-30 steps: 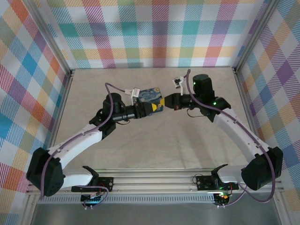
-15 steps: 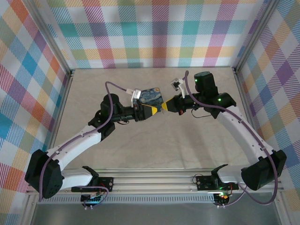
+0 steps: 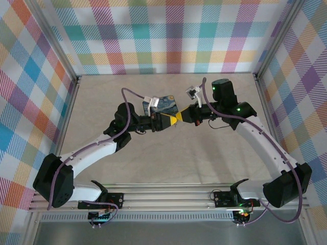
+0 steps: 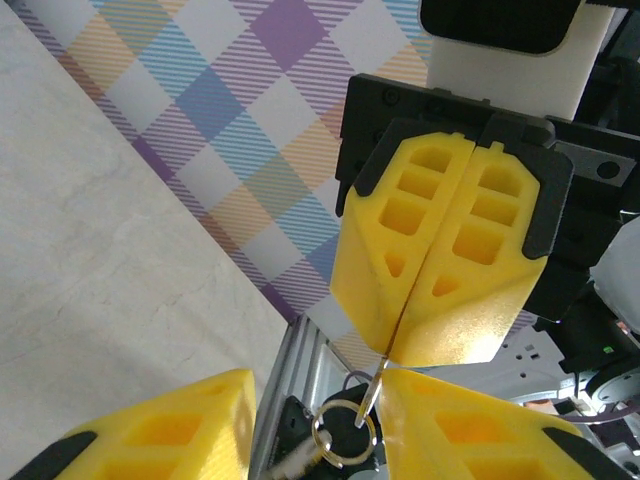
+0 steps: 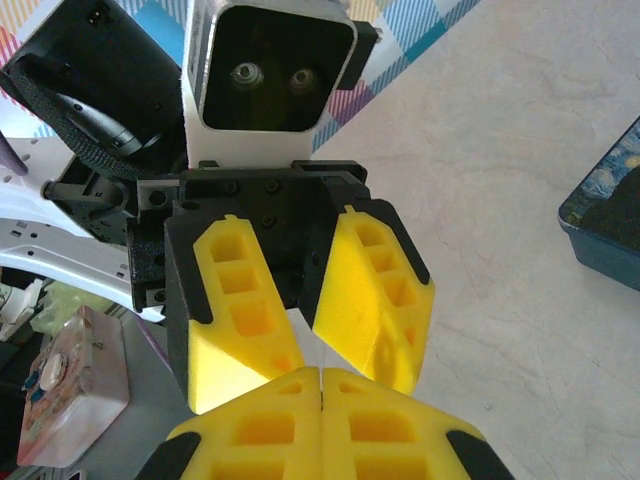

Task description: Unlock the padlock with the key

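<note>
The tin box, dark blue with yellow swirls, lies on the table just behind my left gripper (image 3: 170,120); its corner shows in the right wrist view (image 5: 605,215). My right gripper (image 3: 180,118) meets the left one tip to tip above the table. In the left wrist view the right gripper (image 4: 393,342) is shut on the key (image 4: 373,388), whose thin silvery end and ring (image 4: 341,432) stick out. My left gripper (image 4: 315,388) is open, its fingers on either side of that end, the key close against the right finger (image 4: 480,420). The right gripper's own jaws (image 5: 320,385) are pressed together.
The beige tabletop (image 3: 168,158) is fenced by an aluminium frame (image 3: 265,102) and checkered walls. A small pinkish box (image 5: 70,385) shows at the lower left of the right wrist view, beyond the left arm.
The two grippers have stayed tip to tip. The left gripper's jaws have narrowed around the key's free end. The tin box has stayed put.
</note>
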